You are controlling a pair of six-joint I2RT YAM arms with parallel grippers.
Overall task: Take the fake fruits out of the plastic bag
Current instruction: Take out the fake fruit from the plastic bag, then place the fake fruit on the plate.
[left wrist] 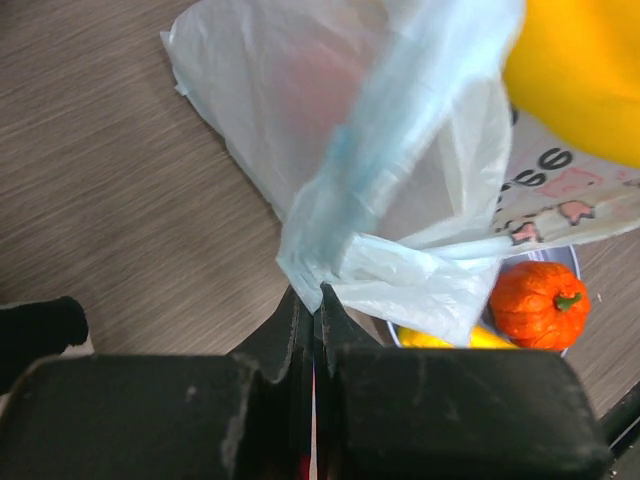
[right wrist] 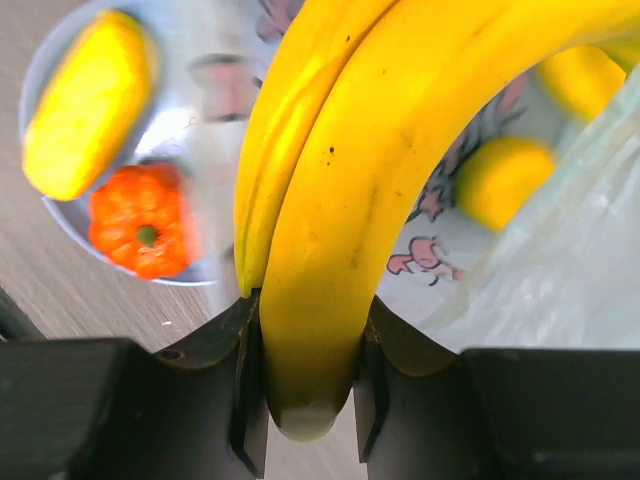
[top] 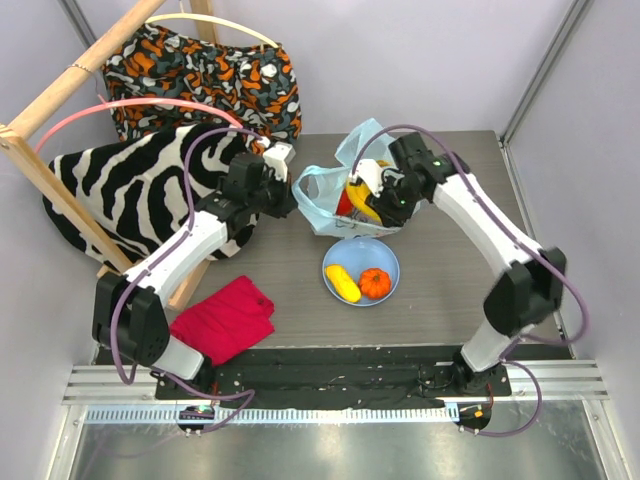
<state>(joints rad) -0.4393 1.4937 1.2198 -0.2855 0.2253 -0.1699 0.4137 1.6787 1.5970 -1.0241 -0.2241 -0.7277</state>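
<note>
The light-blue plastic bag lies at the table's middle back. My left gripper is shut on the bag's left edge and holds it up. My right gripper is shut on the yellow banana bunch, held over the bag's mouth; the bunch shows in the top view. A red fruit peeks inside the bag. The ribbed orange fruit and the oblong yellow piece lie on the round blue plate. No green fruit shows.
A red cloth lies at the front left. A zebra-striped cushion, a patterned orange cushion and a wooden frame stand at the back left.
</note>
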